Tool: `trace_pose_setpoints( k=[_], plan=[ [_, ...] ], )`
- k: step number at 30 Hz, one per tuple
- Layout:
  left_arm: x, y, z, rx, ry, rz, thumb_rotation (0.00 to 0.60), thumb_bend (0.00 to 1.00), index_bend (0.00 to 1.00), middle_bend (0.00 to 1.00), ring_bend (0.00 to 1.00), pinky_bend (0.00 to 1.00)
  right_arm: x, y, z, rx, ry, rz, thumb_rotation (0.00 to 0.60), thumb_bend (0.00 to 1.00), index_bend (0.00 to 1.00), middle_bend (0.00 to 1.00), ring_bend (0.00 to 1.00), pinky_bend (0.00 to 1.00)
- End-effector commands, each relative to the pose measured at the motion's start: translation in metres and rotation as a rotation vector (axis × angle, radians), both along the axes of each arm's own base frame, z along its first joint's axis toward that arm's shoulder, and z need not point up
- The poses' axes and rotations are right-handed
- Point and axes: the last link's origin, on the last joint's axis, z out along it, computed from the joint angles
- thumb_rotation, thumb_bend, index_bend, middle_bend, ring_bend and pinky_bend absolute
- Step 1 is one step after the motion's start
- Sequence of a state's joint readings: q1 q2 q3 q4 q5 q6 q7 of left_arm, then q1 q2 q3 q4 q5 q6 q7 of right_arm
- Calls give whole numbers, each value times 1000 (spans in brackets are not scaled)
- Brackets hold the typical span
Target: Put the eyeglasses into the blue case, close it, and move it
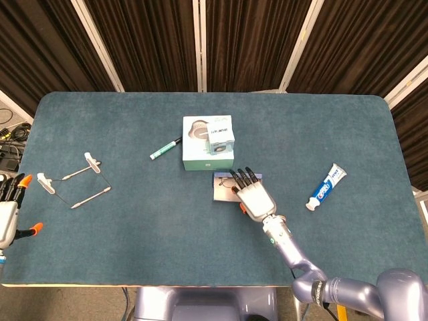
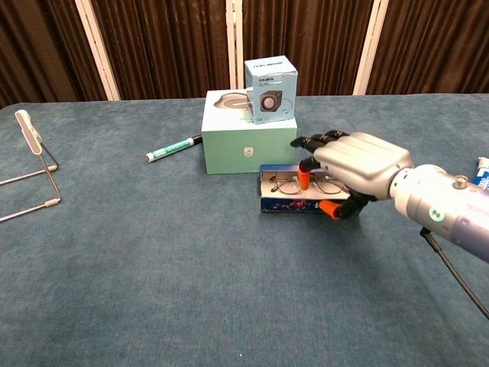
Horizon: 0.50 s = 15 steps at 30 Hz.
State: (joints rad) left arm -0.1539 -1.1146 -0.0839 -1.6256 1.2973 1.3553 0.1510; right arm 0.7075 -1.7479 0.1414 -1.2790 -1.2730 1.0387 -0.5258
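Right hand [image 2: 357, 163] at frame centre, fingers spread, holds up lid of case [image 2: 294, 193]; glasses [image 2: 302, 183] inside. Left hand [image 1: 9, 212] far left edge, open w/ nothing.

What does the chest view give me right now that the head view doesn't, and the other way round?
Only the chest view clearly shows the eyeglasses lying inside the blue case, its lid tilted up under the right hand.

Only the head view shows the left hand at the table's near left edge, fingers apart and holding nothing, and the whole toothpaste tube.

Both show the right hand over the case, the green marker, the stacked boxes and the wire stand.
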Motion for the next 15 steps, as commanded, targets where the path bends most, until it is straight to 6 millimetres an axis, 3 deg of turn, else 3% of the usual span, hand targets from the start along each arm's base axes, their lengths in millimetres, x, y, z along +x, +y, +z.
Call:
trace_pose_setpoints(
  k=[1,11,15],
  plan=[
    [0,0,0,-1,0,0,600,0,0,0,0,0,2,-7,0,-15,-8,-17,600,352,421,0,0,0],
    [-1,1,0,0,1,5,600,0,0,0,0,0,-6,-7,-7,7,17,-42,600,355,497,0,0,0],
    [-1,1,-1,0,2,5,600,0,0,0,0,0,-9,-3,-8,31,24,-41,600,369,572,0,0,0]
  ],
)
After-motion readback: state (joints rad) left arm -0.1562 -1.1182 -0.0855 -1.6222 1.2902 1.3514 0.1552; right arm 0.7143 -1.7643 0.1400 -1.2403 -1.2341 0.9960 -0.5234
